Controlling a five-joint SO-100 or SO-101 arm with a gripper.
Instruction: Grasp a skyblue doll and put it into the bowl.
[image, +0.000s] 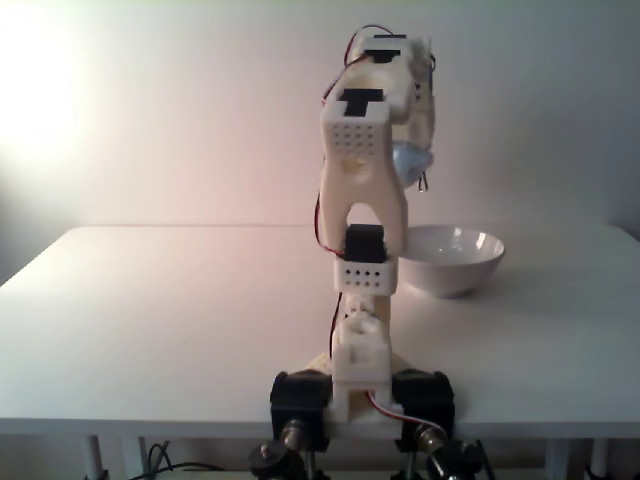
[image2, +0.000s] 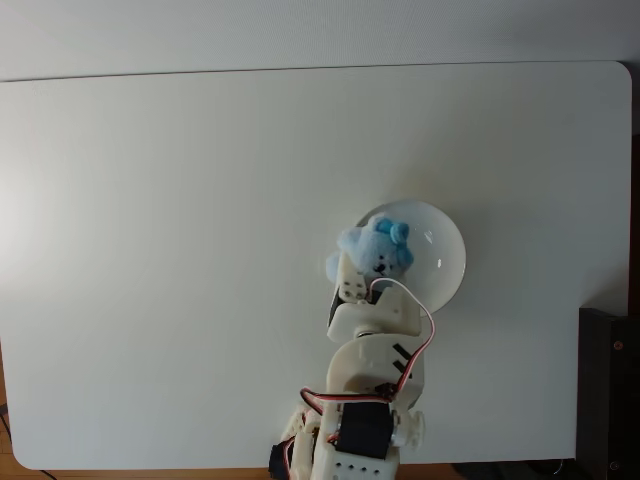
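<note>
White tabletop (image: 150, 320) fills the scene, backed by a plain pale wall with a bright glow at upper left in the fixed view that faces the arm from behind its base. In this view, the white printed arm (image: 362, 190) rises upright from its clamped base at the near table edge, red wires running along its joints. The skyblue doll (image: 410, 163) appears as a pale-blue patch just right of the upper arm, lifted clear of the table and above the bowl (image: 452, 260), which stands on the table right of the arm. The gripper (image: 420, 170) is mostly hidden behind the arm here. In the fixed view that looks down from above, the arm reaches up from the bottom edge, and the gripper (image2: 368, 262) is closed around the skyblue doll (image2: 378, 248), a fuzzy lump with small rounded ears. The doll lies over the left rim of the glossy white bowl (image2: 445, 262), partly overlapping its interior.
</note>
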